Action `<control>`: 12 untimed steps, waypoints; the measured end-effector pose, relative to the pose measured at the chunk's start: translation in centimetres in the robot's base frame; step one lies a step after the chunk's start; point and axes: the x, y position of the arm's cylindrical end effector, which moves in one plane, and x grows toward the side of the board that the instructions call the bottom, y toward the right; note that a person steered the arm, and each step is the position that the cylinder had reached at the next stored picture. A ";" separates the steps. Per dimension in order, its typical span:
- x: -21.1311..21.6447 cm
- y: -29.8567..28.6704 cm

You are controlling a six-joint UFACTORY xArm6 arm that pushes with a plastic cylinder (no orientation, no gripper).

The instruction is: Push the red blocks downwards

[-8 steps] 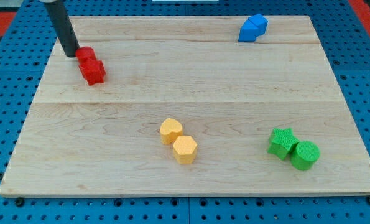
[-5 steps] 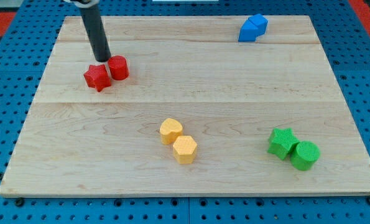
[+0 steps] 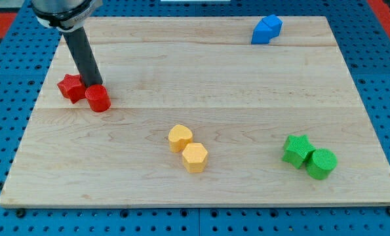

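Tip (image 3: pixel 94 84) of my rod, no jaws on it, touches the far side of red cylinder (image 3: pixel 97 98), red star (image 3: pixel 70 87) just left, both near the board (image 3: pixel 247 92) left edge. Bare wood lies nearer; yellow blocks (image 3: pixel 188 148) sit well right.

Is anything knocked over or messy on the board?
Nothing stands out. All blocks sit flat in tidy pairs: red star and red cylinder by my tip, yellow pair in the middle, green pair and blue pair at the view's right.
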 end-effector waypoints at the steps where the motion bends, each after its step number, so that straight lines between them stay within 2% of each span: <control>1: -2.2 -1.2; 2: 2.0 -5.9; 3: 7.4 -3.9; 4: 8.6 -5.2; 5: 4.7 -9.7; 6: 9.2 -10.1; 7: 11.9 -3.1; 8: 4.2 -9.4; 9: -1.6 -8.6; 10: -0.1 -0.1; 11: 6.8 1.2; 12: 10.5 2.2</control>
